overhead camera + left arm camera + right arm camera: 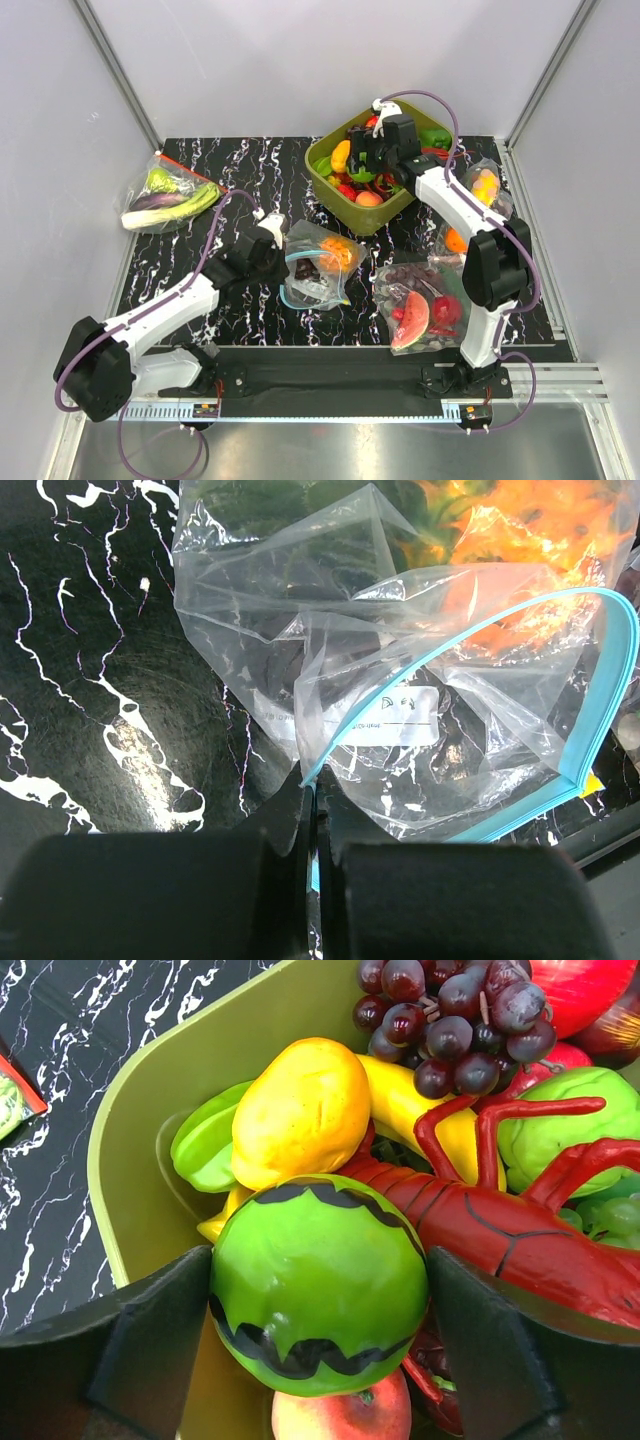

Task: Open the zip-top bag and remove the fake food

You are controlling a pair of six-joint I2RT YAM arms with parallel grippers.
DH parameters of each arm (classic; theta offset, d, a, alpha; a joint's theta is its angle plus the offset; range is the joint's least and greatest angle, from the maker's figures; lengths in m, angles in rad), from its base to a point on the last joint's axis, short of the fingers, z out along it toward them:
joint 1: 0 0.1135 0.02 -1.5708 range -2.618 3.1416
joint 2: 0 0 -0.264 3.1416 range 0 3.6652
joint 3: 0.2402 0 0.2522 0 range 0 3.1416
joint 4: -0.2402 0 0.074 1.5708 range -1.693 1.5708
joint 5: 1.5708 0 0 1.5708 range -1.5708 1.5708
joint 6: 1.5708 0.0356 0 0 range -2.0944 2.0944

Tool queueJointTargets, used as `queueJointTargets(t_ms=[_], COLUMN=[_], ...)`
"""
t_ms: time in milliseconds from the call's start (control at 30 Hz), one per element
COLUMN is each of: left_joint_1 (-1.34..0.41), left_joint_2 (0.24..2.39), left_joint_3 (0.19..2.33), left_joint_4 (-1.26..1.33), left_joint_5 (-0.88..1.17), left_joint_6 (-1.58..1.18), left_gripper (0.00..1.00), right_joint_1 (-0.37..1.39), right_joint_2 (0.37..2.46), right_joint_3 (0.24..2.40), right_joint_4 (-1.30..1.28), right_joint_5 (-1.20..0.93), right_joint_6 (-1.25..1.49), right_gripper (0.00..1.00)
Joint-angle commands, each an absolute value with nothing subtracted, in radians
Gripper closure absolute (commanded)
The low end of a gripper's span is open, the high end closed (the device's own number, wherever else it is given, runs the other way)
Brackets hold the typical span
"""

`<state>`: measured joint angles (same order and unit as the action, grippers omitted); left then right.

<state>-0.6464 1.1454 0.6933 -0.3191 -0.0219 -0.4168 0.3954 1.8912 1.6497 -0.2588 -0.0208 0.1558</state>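
The clear zip-top bag (pixel 315 270) lies on the black marbled mat, its teal zip strip (pixel 600 680) curved wide apart. My left gripper (pixel 278 250) is shut on the strip's near end (pixel 315 790). Inside the bag I see the orange pineapple (pixel 338 250) (pixel 530 540) and a dark round fruit (pixel 290 660). My right gripper (pixel 365 160) (pixel 320 1300) hangs over the green bin (pixel 340 205). A green ball with black zigzag lines (pixel 320 1290) fills the span between its fingers, touching both, just above a peach.
The bin (pixel 150 1110) holds a red lobster (pixel 500 1220), purple grapes (pixel 450 1020), a yellow fruit (pixel 300 1110) and more. A bag of green vegetables (pixel 165 195) lies far left. A bag with a watermelon slice (pixel 420 305) and another bag (pixel 480 195) lie right.
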Motion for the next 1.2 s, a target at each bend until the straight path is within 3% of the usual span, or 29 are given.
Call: queueJointTargets(t_ms=[0,333,533,667,800,933,1167], left_joint_1=[-0.650,-0.649,-0.649,-0.650,-0.649,-0.650,-0.650], left_joint_2=[1.152,1.126,1.112,1.101,1.095,1.106,1.126], left_joint_3=[0.719,0.715,0.713,0.712,0.703,0.699,0.701], left_joint_4=[-0.267,-0.275,-0.273,-0.276,-0.281,-0.276,-0.272], left_joint_5=[-0.005,-0.008,-0.021,-0.026,-0.051,-0.051,-0.052], left_joint_6=[-0.408,-0.411,-0.414,-0.416,-0.422,-0.422,-0.423], left_gripper=[1.00,1.00,1.00,1.00,1.00,1.00,1.00], right_joint_1=[0.397,0.402,0.552,0.695,0.787,0.862,0.919], right_joint_2=[1.819,1.709,1.533,1.490,1.447,1.433,1.509], right_joint_3=[1.669,1.623,1.516,1.461,1.341,1.252,1.151], right_joint_4=[-0.255,-0.265,-0.259,-0.308,-0.292,-0.279,-0.216], right_joint_5=[-0.011,-0.005,0.027,0.003,-0.159,-0.209,-0.224], right_joint_6=[0.140,0.103,0.042,0.029,0.100,0.176,0.252], right_gripper=[0.03,0.00,0.02,0.08,0.25,0.36,0.40])
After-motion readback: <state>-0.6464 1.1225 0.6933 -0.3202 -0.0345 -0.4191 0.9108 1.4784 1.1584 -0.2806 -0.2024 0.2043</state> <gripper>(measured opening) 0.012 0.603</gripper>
